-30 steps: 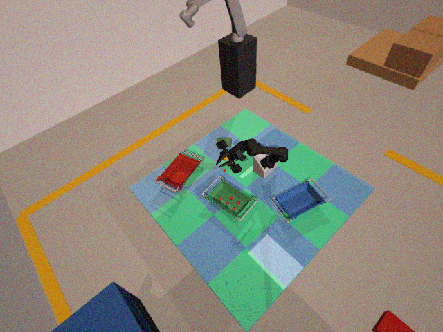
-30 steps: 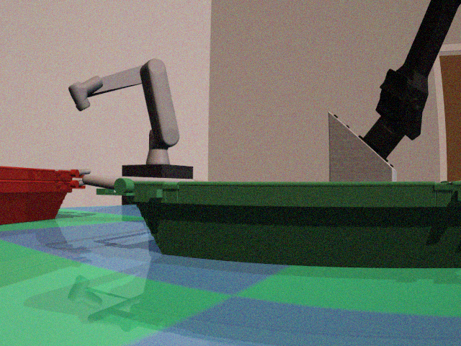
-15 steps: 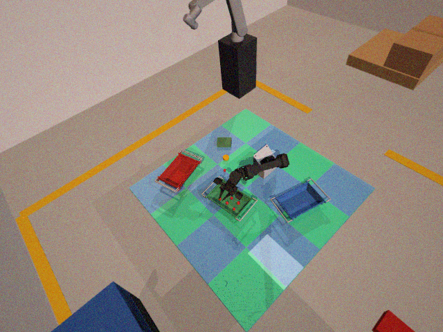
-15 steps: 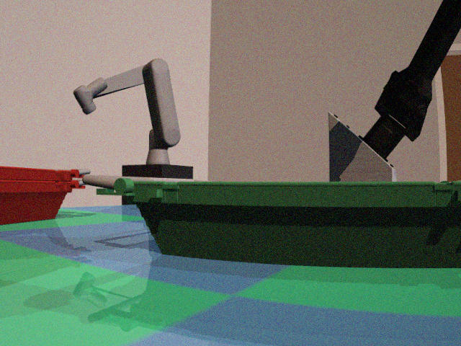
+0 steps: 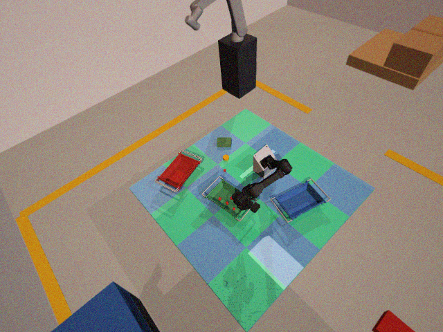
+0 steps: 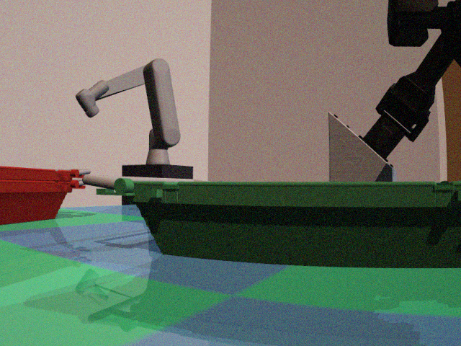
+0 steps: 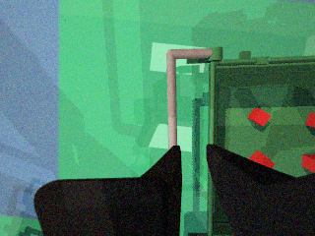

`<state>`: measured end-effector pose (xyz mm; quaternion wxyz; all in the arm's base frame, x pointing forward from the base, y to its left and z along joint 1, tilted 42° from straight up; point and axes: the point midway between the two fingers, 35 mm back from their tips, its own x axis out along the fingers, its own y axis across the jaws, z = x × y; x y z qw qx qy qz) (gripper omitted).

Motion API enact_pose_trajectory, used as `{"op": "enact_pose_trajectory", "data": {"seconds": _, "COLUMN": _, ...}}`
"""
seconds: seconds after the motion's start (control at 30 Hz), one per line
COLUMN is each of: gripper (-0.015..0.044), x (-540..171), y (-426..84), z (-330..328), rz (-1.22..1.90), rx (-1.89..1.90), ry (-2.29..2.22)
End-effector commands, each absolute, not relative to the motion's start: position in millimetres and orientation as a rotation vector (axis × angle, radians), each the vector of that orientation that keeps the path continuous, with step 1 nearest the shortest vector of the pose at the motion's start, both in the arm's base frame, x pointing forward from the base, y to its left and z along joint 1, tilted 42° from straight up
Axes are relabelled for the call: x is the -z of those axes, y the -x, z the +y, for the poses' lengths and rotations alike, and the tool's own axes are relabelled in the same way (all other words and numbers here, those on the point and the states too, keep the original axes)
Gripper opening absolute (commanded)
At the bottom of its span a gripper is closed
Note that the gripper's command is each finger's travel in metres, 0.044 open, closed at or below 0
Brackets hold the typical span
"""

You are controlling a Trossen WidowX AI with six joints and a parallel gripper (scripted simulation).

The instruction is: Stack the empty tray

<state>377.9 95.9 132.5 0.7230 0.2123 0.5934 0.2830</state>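
Observation:
The green tray (image 5: 225,187) (image 6: 297,193) (image 7: 212,108) holds several small red blocks (image 5: 226,203) (image 7: 259,118). Its far-left bar (image 5: 211,186) (image 6: 98,181) is swung out over one end. Its other bar (image 7: 171,98) is also swung out; one arm and part of its crosspiece show in the wrist view. My gripper (image 7: 192,151) is over that end, pointing down, with a narrow empty gap between its fingertips. The left finger covers part of the bar; whether they touch I cannot tell. The empty blue tray (image 5: 297,200) lies to the right, bars outward.
A red tray (image 5: 181,170) (image 6: 29,202), with two rims showing in the exterior view, stands left. Behind are an orange ball (image 5: 225,157), a small red piece (image 5: 224,170) and a dark green block (image 5: 224,142). My arm's wedge mount (image 5: 262,162) (image 6: 342,148) stands behind the trays.

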Motion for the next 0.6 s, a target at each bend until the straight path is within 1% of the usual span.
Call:
{"op": "enact_pose_trajectory", "data": {"seconds": 0.0, "gripper": 0.0081, "x": -122.7, "y": -351.8, "z": 113.4, "rz": 1.426, "rx": -0.654, "ry": -0.477}}
{"op": "enact_pose_trajectory", "data": {"seconds": 0.27, "gripper": 0.0081, "x": -119.0, "y": -352.3, "z": 116.5, "rz": 1.426, "rx": -0.654, "ry": -0.477}}
{"op": "enact_pose_trajectory", "data": {"seconds": 0.57, "gripper": 0.0081, "x": -87.7, "y": -353.6, "z": 145.0, "rz": 1.426, "rx": -0.655, "ry": -0.478}}
